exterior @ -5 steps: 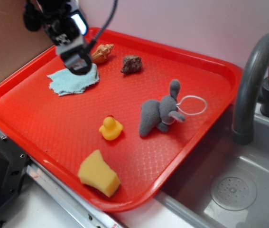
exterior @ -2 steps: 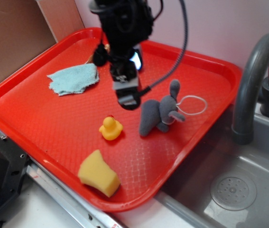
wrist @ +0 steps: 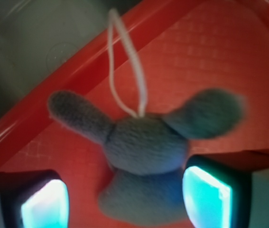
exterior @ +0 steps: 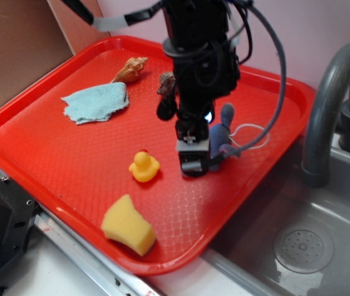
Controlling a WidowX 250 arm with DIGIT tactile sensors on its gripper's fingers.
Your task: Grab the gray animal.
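Fingers [wrist: 201,198] spread, flanking one gray animal [wrist: 146,147].

Even, soft light fills the exterior view, with faint sheen on the red tray [exterior: 51,154]. The wrist view is blurred; the gray animal [wrist: 143,147] looks soft-edged.

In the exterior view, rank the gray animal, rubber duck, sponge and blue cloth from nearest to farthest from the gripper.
1. Gray animal, right at the gripper.
2. Rubber duck, just left of it.
3. Yellow sponge, toward the tray's front edge.
4. Blue cloth, far back left.
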